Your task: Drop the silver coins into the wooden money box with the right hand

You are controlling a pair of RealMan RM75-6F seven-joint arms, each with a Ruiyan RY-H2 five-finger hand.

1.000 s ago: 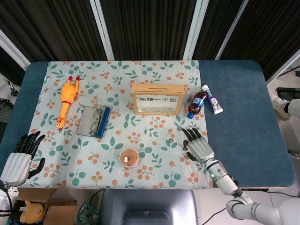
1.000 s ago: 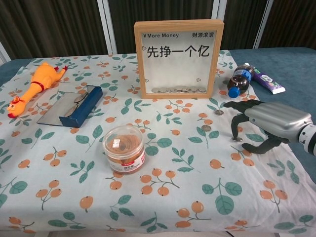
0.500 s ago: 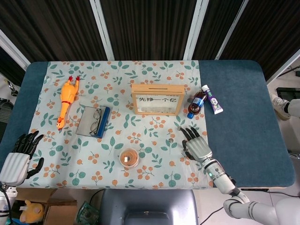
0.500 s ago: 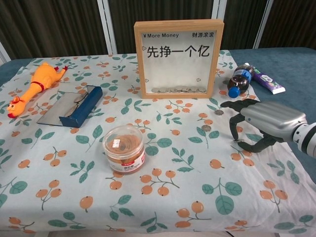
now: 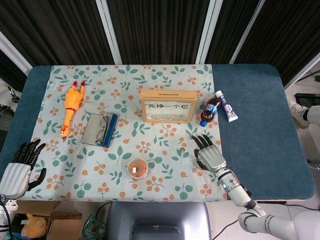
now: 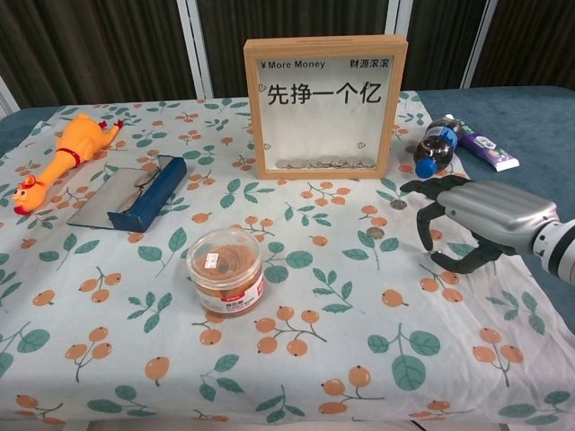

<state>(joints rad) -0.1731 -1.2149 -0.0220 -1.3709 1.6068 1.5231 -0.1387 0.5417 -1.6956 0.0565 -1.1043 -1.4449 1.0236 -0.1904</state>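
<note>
Near the right edge of the floral cloth, the right hand (image 6: 467, 224) hangs palm-down just off the surface, fingers curled downward like a claw with the thumb tucked beneath. A second ago a coin lay on the cloth under its fingertips; now the thumb tip covers that spot, and the hand has risen slightly and drifted toward the box. Whether the thumb and a finger pinch that coin cannot be told from either view, since the pads are too dark and small to read. If the coin is in the grip, the pick is done and the carry to the slot comes next.

Just left of the hand, two silver coins (image 6: 375, 233) lie loose on the tablecloth (image 6: 296, 359), one near the fingertips and one closer to the box. Beyond them stands the wooden money box (image 6: 325, 106), upright, with a layer of coins already along its bottom behind the clear front. A small cola bottle (image 6: 435, 145) and a toothpaste tube (image 6: 485, 148) lie to the hand's far side.

Far off at the table's left front corner, the left hand (image 5: 20, 170) rests idle, fingers loosely spread, holding nothing.
</note>
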